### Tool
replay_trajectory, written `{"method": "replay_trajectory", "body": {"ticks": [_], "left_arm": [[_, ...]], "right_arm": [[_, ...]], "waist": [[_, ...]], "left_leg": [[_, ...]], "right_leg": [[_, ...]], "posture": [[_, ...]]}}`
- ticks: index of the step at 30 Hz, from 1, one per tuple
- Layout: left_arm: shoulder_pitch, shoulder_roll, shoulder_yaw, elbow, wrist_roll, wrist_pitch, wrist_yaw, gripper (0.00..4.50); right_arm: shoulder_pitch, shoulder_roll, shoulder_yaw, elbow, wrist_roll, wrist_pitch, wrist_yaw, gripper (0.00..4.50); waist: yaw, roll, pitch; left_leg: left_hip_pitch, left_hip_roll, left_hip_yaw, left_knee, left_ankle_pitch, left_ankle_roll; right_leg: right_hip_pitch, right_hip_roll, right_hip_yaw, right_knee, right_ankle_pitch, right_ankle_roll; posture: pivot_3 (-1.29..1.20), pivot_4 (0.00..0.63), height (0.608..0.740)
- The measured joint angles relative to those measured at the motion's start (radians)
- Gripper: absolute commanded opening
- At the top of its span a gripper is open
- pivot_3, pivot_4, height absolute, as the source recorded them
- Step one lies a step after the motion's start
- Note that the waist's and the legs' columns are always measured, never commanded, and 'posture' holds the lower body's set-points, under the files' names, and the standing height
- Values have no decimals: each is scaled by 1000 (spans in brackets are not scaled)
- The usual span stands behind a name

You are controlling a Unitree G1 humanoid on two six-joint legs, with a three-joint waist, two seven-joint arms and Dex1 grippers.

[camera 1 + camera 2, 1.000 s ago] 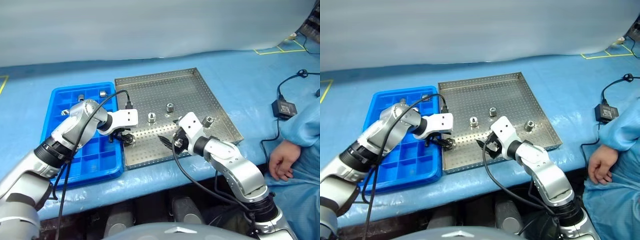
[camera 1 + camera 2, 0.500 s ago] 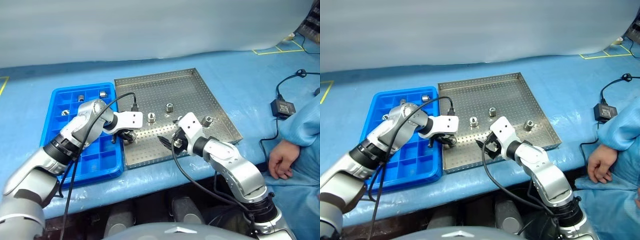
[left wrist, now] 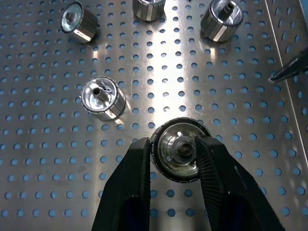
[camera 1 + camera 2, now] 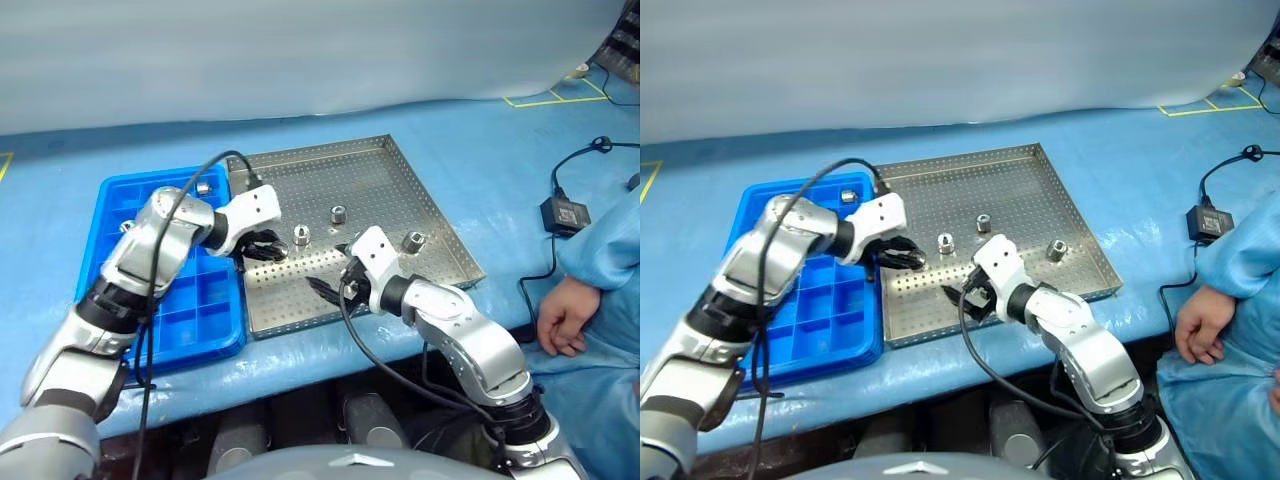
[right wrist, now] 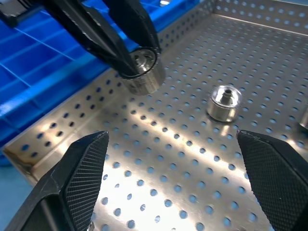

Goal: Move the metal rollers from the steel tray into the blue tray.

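My left gripper (image 4: pixel 263 247) is shut on one of the metal rollers (image 3: pixel 179 150), a shiny short cylinder held just above the steel tray (image 4: pixel 380 175) near its left rim. Its fingers (image 5: pixel 103 36) and the held roller (image 5: pixel 144 68) also appear in the right wrist view. Other rollers stand loose on the perforated floor (image 4: pixel 301 235) (image 4: pixel 339 213) (image 4: pixel 414 240). My right gripper (image 4: pixel 330 287) hovers open over the tray's front part, with nothing between its fingers. The blue tray (image 4: pixel 205 300) lies left of the steel tray and holds a roller (image 4: pixel 203 187) in a far compartment.
A person in a blue gown sits at the right, one hand (image 4: pixel 562 322) resting by the table edge. A black power adapter (image 4: pixel 567 215) with its cable lies right of the steel tray. A blue cover spreads over the table.
My left gripper closed on a roller at the tray's left side, lifted it off the floor and rolled its wrist. The right gripper drifted slightly left, still open.
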Motion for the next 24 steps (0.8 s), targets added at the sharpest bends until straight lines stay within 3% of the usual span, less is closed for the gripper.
{"method": "replay_trajectory", "body": {"ticks": [6,15,18,24], "left_arm": [[230,-19,247,-227,-37,169,213,1096],[406,-270,604,-445,99,395,692,1096],[462,-330,625,-463,125,423,785,1096],[522,-349,628,-464,113,418,846,1096]], "right_arm": [[-37,11,-43,-32,166,-15,120,4500],[-76,-25,-9,42,124,-4,78,4500],[-78,-14,-21,52,123,16,40,4500],[-88,-25,-30,51,125,44,20,4500]], "waist": [[23,-2,1],[97,-3,1],[120,-4,1],[138,-5,0]], "left_leg": [[0,3,0,1,0,0],[1,1,0,2,0,0],[0,1,-1,2,0,0],[0,1,0,2,0,1]], "right_leg": [[2,-2,0,-1,1,2],[3,-3,-1,-3,1,1],[3,-4,-2,-3,2,0],[4,-5,-2,-5,0,-4]], "posture": [[-10,150,740],[86,150,740],[90,150,740],[84,150,740]]}}
